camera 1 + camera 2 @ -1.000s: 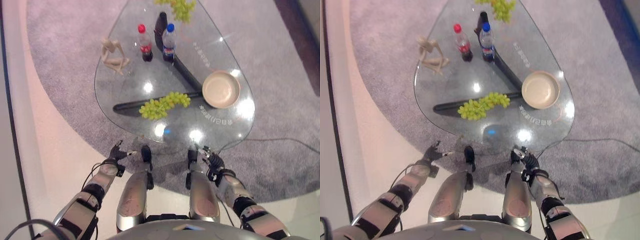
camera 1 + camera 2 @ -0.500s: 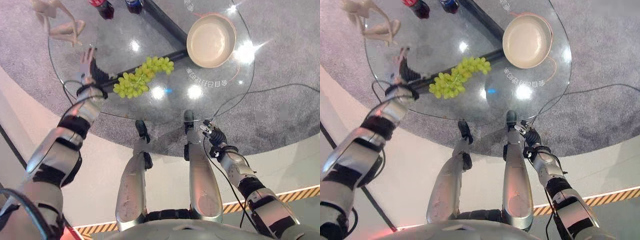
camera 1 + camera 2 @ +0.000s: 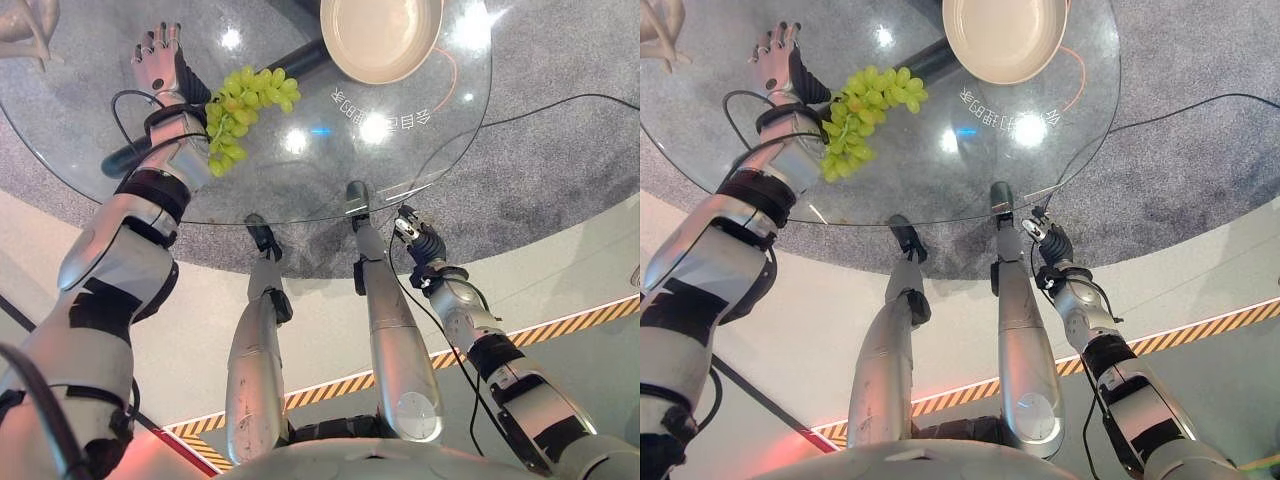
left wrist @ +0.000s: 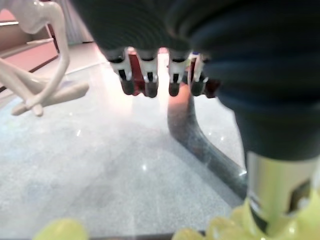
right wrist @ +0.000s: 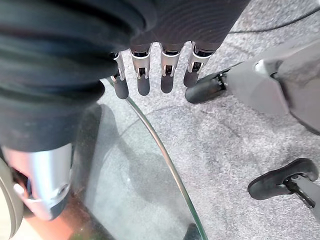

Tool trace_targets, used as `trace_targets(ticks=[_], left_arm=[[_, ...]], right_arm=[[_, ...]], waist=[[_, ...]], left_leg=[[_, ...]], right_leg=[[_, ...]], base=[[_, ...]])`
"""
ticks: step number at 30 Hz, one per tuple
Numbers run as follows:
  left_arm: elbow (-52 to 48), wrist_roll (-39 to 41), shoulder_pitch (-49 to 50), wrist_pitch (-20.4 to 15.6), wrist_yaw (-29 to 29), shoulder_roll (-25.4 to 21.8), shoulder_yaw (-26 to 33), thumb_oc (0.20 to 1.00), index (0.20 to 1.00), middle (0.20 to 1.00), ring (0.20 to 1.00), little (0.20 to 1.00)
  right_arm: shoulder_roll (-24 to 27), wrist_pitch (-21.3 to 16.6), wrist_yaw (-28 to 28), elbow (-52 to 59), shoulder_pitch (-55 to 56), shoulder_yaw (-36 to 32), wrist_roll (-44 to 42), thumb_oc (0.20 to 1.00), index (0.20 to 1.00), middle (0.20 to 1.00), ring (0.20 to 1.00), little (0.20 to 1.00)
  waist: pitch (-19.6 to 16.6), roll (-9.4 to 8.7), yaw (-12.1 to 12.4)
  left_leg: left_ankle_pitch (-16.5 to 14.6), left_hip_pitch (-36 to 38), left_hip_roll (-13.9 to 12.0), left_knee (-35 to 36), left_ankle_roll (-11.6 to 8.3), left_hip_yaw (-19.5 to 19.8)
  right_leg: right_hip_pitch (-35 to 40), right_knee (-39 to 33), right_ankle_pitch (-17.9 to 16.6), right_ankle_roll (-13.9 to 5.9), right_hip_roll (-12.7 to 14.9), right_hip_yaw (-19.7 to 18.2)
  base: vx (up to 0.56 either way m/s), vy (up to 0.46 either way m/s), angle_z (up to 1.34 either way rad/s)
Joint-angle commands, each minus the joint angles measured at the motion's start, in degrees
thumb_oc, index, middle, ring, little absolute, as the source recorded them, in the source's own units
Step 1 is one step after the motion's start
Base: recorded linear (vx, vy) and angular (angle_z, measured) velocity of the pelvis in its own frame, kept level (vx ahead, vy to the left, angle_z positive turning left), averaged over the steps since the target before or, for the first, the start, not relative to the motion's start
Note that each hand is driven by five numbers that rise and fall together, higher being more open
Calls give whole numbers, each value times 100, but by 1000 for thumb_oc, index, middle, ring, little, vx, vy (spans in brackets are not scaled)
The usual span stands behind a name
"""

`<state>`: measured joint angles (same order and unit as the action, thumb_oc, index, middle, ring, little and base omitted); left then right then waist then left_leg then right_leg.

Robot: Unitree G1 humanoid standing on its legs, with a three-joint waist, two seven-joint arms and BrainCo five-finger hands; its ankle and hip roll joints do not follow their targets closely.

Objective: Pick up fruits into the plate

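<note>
A bunch of green grapes [image 3: 240,100] lies on the round glass table [image 3: 420,150]. The beige plate [image 3: 380,35] sits further on to its right, with nothing in it. My left hand [image 3: 158,62] is stretched flat over the glass just left of the grapes, fingers [image 4: 145,77] straight and open. Its thumb [image 4: 272,200] lies against the bunch [image 4: 220,231]. My right hand [image 3: 1047,240] hangs open below the table's near edge, by the right side, fingers [image 5: 150,75] relaxed and holding nothing.
A pale figurine [image 4: 35,75] stands on the glass beyond the left hand, with red-labelled bottles [image 4: 132,62] behind the fingers. A dark table frame [image 4: 200,145] runs under the glass. Grey carpet [image 3: 560,130] surrounds the table, and striped floor tape [image 3: 560,320] lies at the right.
The camera has tipped closer to the table. My left arm has moved from beside the leg and reached out over the glass next to the grapes. The right hand stays low.
</note>
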<state>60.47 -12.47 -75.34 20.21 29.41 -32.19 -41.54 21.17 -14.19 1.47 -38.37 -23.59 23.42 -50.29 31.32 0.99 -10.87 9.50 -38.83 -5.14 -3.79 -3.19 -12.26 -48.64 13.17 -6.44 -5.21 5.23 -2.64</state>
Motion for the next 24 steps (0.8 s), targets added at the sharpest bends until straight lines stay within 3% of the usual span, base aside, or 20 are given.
trace_targets(ticks=[1,11,16,24], left_arm=[[641,-39,17,236,-282,-29,-156,1000,1000,1000,1000,1000],[1284,243,2,423,-657,86,-384,1000,1000,1000,1000,1000],[1148,1034,239,-22,-193,50,-160,1000,1000,1000,1000,1000],[179,1488,748,-582,431,-242,647,1000,1000,1000,1000,1000]], right_arm=[[-185,-238,51,315,142,141,-286,1000,1000,1000,1000,1000],[-195,-314,136,485,151,139,-546,1000,1000,1000,1000,1000],[-194,-343,174,550,230,151,-545,1000,1000,1000,1000,1000],[-180,-381,74,869,609,28,-445,1000,1000,1000,1000,1000]], waist=[[-152,-287,-96],[-152,-376,-215],[-152,-375,-184],[-152,-278,-17]], left_leg=[[-538,-558,148,-712,-160,652],[-602,-847,152,-851,-170,642],[-617,-891,157,-854,-161,676],[-624,-848,249,-857,-126,779]], right_leg=[[-141,532,470,71,-410,58],[-433,579,455,88,-477,15],[-480,585,467,107,-503,-9],[-413,605,499,111,-447,103]], base=[[12,-41,5],[7,-7,-1],[11,-4,-1],[4,-1,0]])
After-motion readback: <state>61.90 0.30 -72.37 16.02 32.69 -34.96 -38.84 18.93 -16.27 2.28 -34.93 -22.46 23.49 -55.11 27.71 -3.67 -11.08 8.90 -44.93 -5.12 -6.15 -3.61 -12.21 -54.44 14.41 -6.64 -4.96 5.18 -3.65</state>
